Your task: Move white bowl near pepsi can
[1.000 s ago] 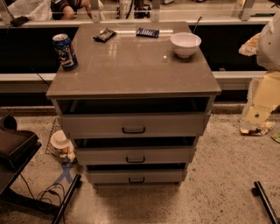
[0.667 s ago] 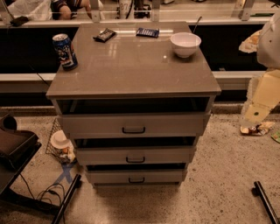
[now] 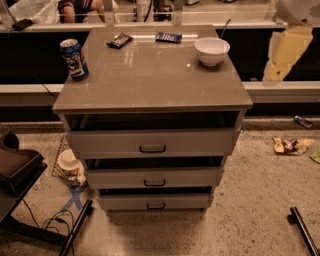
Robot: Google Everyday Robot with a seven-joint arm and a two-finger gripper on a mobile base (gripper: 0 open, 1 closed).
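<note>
The white bowl (image 3: 212,50) stands on the back right part of the grey cabinet top (image 3: 150,80). The pepsi can (image 3: 74,59), blue with red-and-white markings, stands upright at the left edge of the same top, far from the bowl. My arm shows at the upper right as a white part (image 3: 300,11) with a pale yellow piece below it. My gripper (image 3: 280,57) hangs there, off the cabinet's right side, apart from the bowl and holding nothing that I can see.
Two flat dark snack packets (image 3: 120,40) (image 3: 168,37) lie at the back of the top. The cabinet has three drawers (image 3: 152,148), slightly open. A wire basket with a white cup-like item (image 3: 68,162) sits on the floor at left. Litter (image 3: 287,145) lies on the floor at right.
My arm at the right has risen, uncovering the floor beside the cabinet. The bowl and the can have not moved.
</note>
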